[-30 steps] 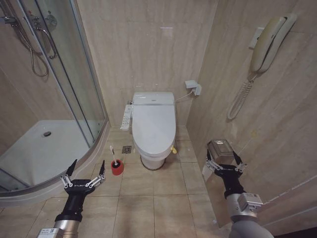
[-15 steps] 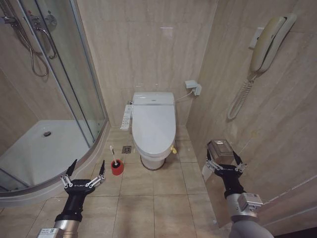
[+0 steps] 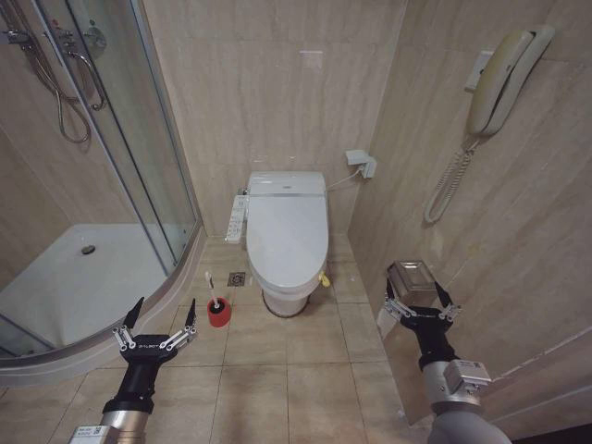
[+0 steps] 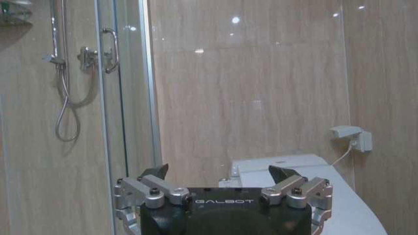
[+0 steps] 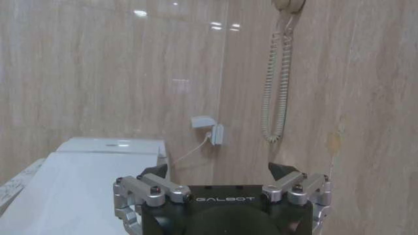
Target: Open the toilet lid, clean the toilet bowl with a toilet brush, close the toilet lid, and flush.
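A: Hovering high over the tiled floor (image 3: 305, 379), the left hand (image 3: 155, 320) has its fingers spread apart and grasps nothing. It sits beside the curved rim of the shower tray (image 3: 55, 287).

B: And the other one?

A: The right hand (image 3: 419, 297) is also spread wide and grasping nothing, close to the right wall, just in front of a metal paper holder (image 3: 412, 275).

B: Where is the brush?

A: The toilet brush (image 3: 211, 289) stands in its red cup (image 3: 219, 313) on the floor, just beyond the left hand and to the left of the toilet's base.

B: What about the toilet itself?

A: The toilet lid (image 3: 288, 231) is down, covering the toilet bowl (image 3: 285, 294), which sits against the back wall between the two hands and well ahead of them. A button panel (image 3: 238, 218) runs along its left side. A wall phone (image 3: 504, 79) with a coiled cord hangs high on the right wall.
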